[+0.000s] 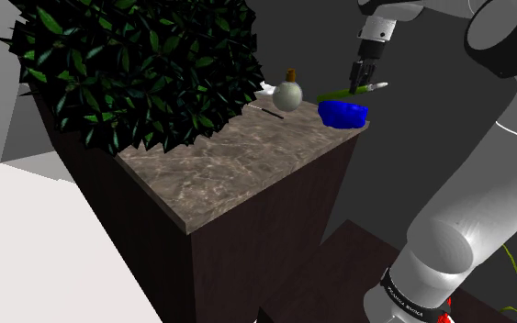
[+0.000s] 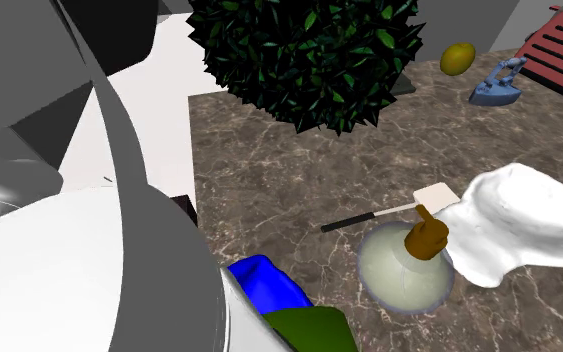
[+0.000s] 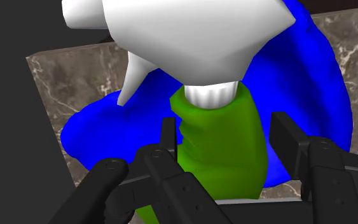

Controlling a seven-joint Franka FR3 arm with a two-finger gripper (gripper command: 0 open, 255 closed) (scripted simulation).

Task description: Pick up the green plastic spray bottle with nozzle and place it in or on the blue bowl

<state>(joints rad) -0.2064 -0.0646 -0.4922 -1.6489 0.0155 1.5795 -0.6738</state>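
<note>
**A:** Where is the green spray bottle [image 1: 341, 93]?

**B:** Up off the marble countertop [image 1: 238, 165]. It lies almost level just above the blue bowl [image 1: 343, 114], with its white nozzle [image 3: 190, 38] pointing toward the shoulder view's right.

**A:** And the gripper [image 3: 225, 133]?

**B:** Clamped on the bottle's green body next to the neck, with one of the black fingers [image 3: 168, 137] on each side. In the wrist view the bowl spreads blue behind the bottle.

**A:** Where does the bowl stand?

**B:** At the countertop's far corner, near the edge. A round pale vase [image 1: 289, 94] with a brown stopper stands near it, toward the shoulder view's left. A dark-leaved bush [image 1: 137, 64] stands further left.
</note>
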